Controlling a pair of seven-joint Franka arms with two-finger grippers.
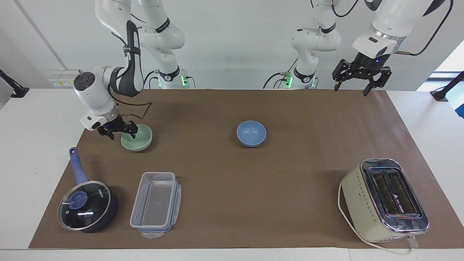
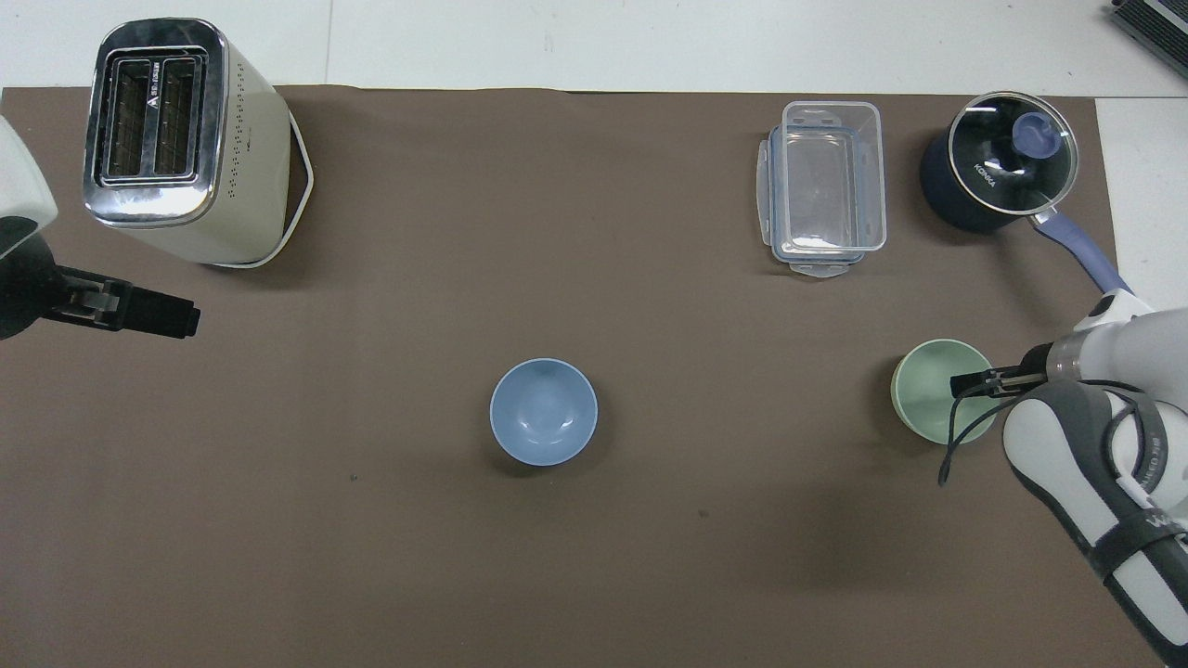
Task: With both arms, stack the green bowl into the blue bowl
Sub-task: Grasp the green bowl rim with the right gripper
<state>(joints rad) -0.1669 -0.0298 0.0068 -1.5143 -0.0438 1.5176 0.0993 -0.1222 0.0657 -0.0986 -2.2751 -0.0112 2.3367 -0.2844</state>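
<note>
- The green bowl (image 1: pixel 137 137) (image 2: pixel 939 391) sits upright on the brown mat (image 1: pixel 232 170) at the right arm's end of the table, nearer to the robots than the dark blue saucepan (image 1: pixel 87 204) with its glass lid and the clear plastic container (image 1: pixel 156 204).
- The right end effector (image 1: pixel 119 131) (image 2: pixel 970 381) is low at the green bowl's rim, on the side toward the table's edge. Its fingers are spread, one fingertip (image 1: pixel 132 135) dipping inside the bowl and the other outside the wall (the rim lies between them, but they have not closed on it).
- The blue bowl (image 1: pixel 251 133) (image 2: pixel 543 411) stands upright and alone near the middle of the mat, well apart from the green bowl, with nothing inside it.
- The left end effector (image 1: pixel 361 76) (image 2: pixel 139 314) hangs high in the air over the mat's edge toward the left arm's end of the table, well clear of both bowls. Its fingers are spread wide and hold nothing.
- A cream toaster (image 1: pixel 386 199) (image 2: pixel 176 139) stands at the left arm's end, farther from the robots than the blue bowl (its cord loops around the base).
</note>
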